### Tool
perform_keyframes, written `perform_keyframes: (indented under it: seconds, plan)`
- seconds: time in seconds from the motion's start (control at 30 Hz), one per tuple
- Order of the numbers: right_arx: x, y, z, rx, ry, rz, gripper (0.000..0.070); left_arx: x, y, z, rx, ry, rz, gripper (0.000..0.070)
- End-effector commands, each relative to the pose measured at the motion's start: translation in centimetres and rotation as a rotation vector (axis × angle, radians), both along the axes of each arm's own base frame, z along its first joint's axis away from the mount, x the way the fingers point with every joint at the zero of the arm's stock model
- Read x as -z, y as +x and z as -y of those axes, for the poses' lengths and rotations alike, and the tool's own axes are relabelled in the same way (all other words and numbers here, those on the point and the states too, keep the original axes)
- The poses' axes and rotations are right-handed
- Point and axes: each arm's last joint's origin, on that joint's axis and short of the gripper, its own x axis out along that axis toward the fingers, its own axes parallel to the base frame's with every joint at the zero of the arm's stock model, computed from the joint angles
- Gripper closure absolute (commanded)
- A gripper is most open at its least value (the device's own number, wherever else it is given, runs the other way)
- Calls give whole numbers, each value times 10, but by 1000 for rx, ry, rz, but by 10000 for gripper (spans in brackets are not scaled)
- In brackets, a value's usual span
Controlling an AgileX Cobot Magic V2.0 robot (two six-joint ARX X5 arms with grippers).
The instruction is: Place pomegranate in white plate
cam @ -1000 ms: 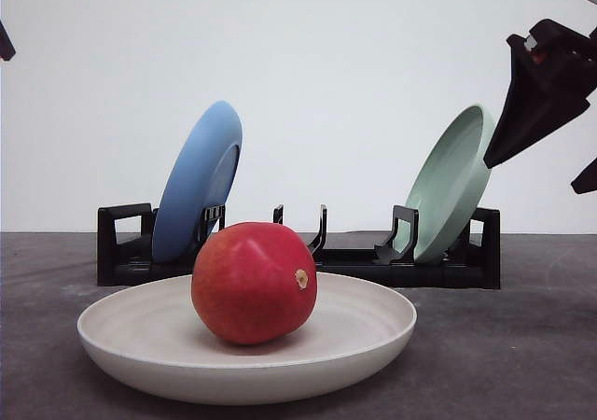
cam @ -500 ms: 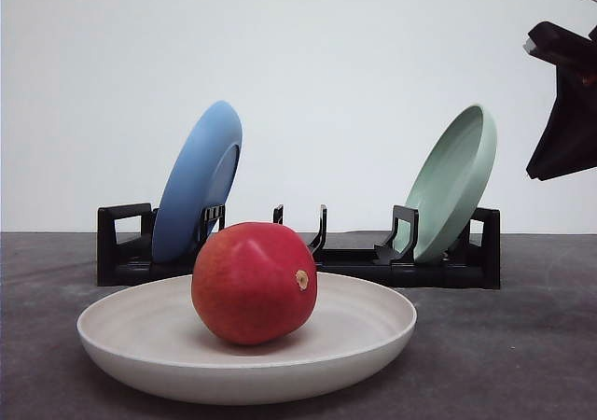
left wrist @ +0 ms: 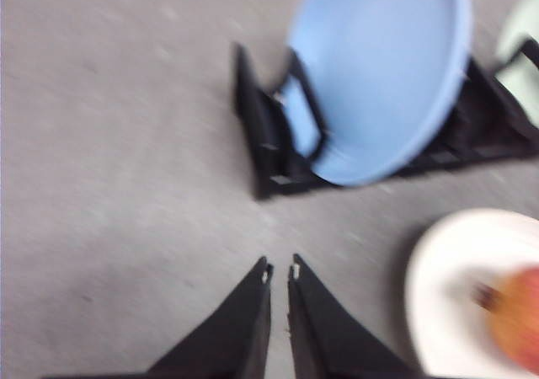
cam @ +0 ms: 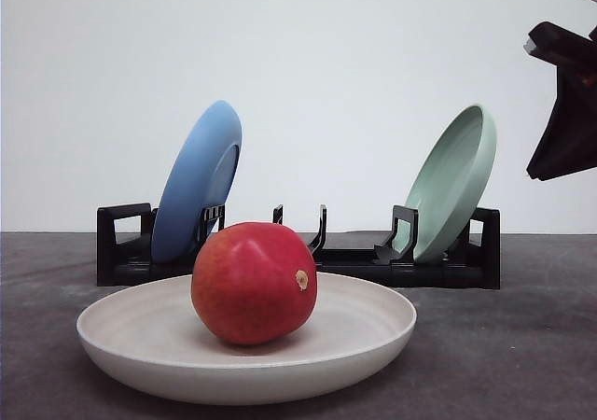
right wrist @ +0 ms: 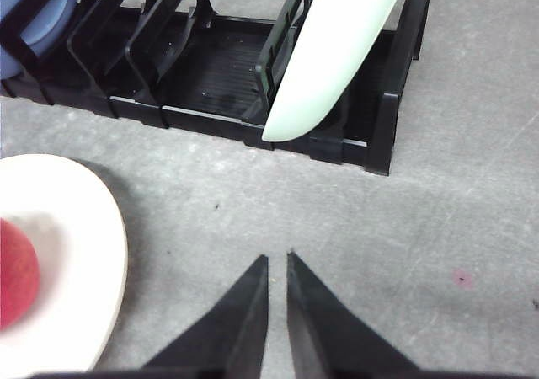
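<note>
— Grey matte tabletop [cam: 522, 364] under a plain white wall. Where's the fruit?

— The pomegranate [cam: 254, 283] sits inside the white plate [cam: 373, 331], resting on the plate's floor a little left of its centre, its tan stem nub turned toward the right. Nothing else touches it.

— And the grippers relative to it?

— The right gripper [right wrist: 277, 261] hangs over bare table, its two black fingers nearly together with only a thin slit between them, and nothing held. From that gripper, the plate's rim lies off to one side, near but apart, with a red sliver of the pomegranate at the picture's edge. In the front view, dark parts of the right arm [cam: 567, 112] show high at the right edge, well above the table.

— The left one?

— The left gripper [left wrist: 280, 269] is likewise almost closed, fingertips a hair apart, gripping nothing, over bare grey surface. That view is blurred. The plate with the fruit lies beside it, apart from the fingers.

— What's farther out?

— Ahead of both grippers stands a black dish rack [cam: 354, 257]. A blue plate [cam: 198, 182] leans in its left slots, and a pale green plate [cam: 453, 182] leans in its right slots, directly ahead of the right gripper.
</note>
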Motion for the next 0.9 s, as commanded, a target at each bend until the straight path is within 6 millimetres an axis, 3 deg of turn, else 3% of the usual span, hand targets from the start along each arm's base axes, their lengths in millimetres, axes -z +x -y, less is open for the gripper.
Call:
perform_keyframes:
  seconds: [0.0,0.43,0.87]
  plan:
    - [0,1,-1,-7,-7,11,667,9,-2,-3,-10,9,60,684]
    - [0,1,-1,-7,-7,11,667,91,-36,-18,-221,-61,264,684]
    - [0,1,-1,-7,-7,11,667,124,-43,-19,-245,-48,347,684]
